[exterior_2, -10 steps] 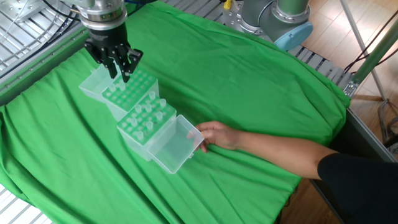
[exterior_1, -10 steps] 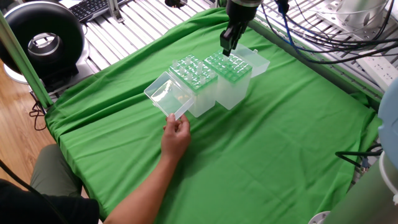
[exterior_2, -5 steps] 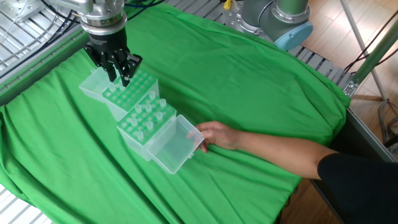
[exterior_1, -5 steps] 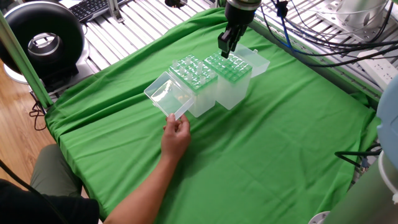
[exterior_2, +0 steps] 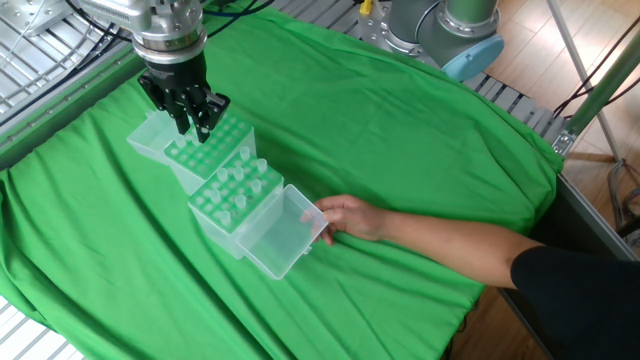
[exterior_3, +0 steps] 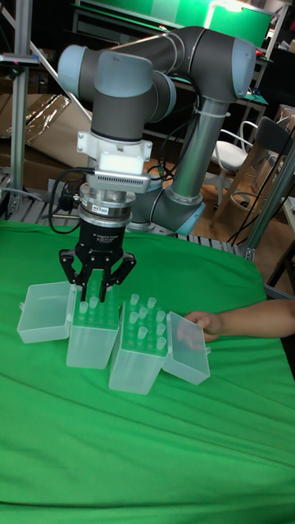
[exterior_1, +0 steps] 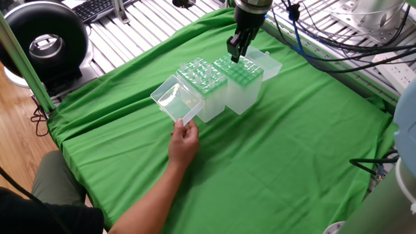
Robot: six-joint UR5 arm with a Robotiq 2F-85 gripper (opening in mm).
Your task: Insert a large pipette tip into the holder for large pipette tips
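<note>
— What has changed?

— Since a second ago the gripper [exterior_1: 234, 52] has come down a little toward the holder for large pipette tips [exterior_1: 242, 86]; nothing else has shifted.

— Describe it from near to far.

— Nearest, a person's hand [exterior_1: 183, 144] rests at the open lid of the shorter box [exterior_1: 198, 88], which holds several tips. Just beyond, touching it, stands the taller holder, lid hinged back, on the green cloth [exterior_1: 292, 143]. Over its far edge hangs the gripper, fingers drawn narrow — whether a tip sits between them I cannot tell.

— How far along?

— Tips show in the holder's grid, so I judge the insertion under way — the arm has been coming down.
</note>
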